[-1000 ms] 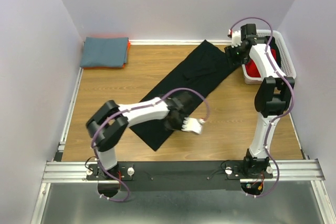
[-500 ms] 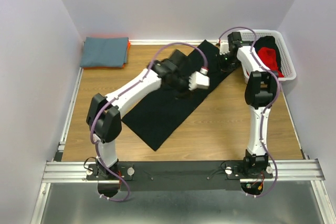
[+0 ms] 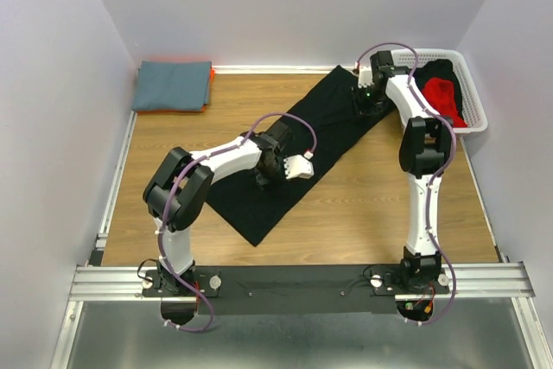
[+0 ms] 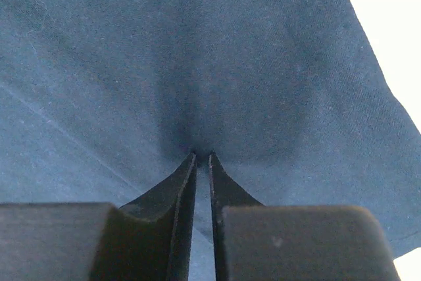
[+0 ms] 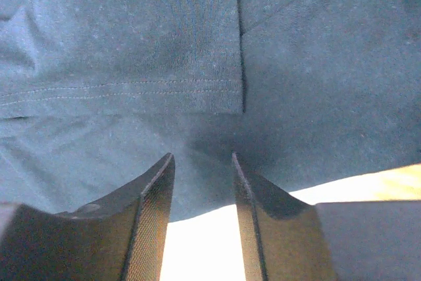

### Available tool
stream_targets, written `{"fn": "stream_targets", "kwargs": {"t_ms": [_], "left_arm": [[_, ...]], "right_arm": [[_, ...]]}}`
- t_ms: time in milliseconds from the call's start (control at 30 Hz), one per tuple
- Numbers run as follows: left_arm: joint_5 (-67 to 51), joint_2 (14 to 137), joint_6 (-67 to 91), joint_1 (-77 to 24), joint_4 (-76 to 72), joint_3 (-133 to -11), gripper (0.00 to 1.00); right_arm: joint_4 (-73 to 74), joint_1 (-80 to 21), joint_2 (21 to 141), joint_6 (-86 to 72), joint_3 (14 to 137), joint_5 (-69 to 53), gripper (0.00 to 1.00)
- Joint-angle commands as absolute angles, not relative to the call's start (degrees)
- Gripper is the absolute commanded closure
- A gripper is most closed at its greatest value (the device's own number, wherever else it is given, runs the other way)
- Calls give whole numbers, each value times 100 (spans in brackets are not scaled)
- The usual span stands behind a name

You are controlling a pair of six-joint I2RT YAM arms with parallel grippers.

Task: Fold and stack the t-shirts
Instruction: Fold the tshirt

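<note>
The biggest thing on my screen is the wooden table [image 3: 371, 205]. On it lies a large black t-shirt [image 3: 333, 123] of soft knit cloth, folded into a long strip running slantwise. I count five shirts in all. Well off to the left of the strip's far end, a neatly folded slate-blue shirt [image 3: 171, 85] sits on an orange shirt [image 3: 209, 88] that shows only as an edge. Just right of that same far end stands a white plastic mesh basket [image 3: 475, 105] holding a crumpled bright red shirt [image 3: 441, 94] and a second black shirt [image 3: 449, 69]. Both of my white arms hang over the strip. The left one crosses its middle and hides part of it; the right one reaches in at its far end, beside the basket. The left gripper [image 4: 202, 156] has its fingers drawn narrow, pressing on the flat cloth. The right gripper [image 5: 202, 156] has its fingers half spread, with the tips on the cloth below a stitched hem and bare wood showing between them.
</note>
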State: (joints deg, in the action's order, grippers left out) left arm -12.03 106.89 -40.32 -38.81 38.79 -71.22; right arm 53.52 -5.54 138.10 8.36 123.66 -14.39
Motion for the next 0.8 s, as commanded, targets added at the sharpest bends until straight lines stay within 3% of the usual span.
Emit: {"fn": "stream_targets", "kwargs": {"t_ms": [0,267,467,667,767], "left_arm": [[-791,10969,-4140,-4208,3691,-6900,81],[-1687,11057,-3929,-5703,4131,-6829,85],[-2723,11101,-3508,-6538,4289,-7644,85],[-3188,10679,-3358,-5908,4131,-8094,76],[-3733,10381,-3349,-5048,4122,-8191,73]], "right_arm": [[5326,-554,13395,852,12253,-1292,51],[5370,-554,13070,1098,12033,-1011,45],[5370,-554,12937,1362,11664,-949,46],[5396,-676,13227,1450,11452,-1283,53],[5370,-878,13508,1477,11496,-1248,55]]}}
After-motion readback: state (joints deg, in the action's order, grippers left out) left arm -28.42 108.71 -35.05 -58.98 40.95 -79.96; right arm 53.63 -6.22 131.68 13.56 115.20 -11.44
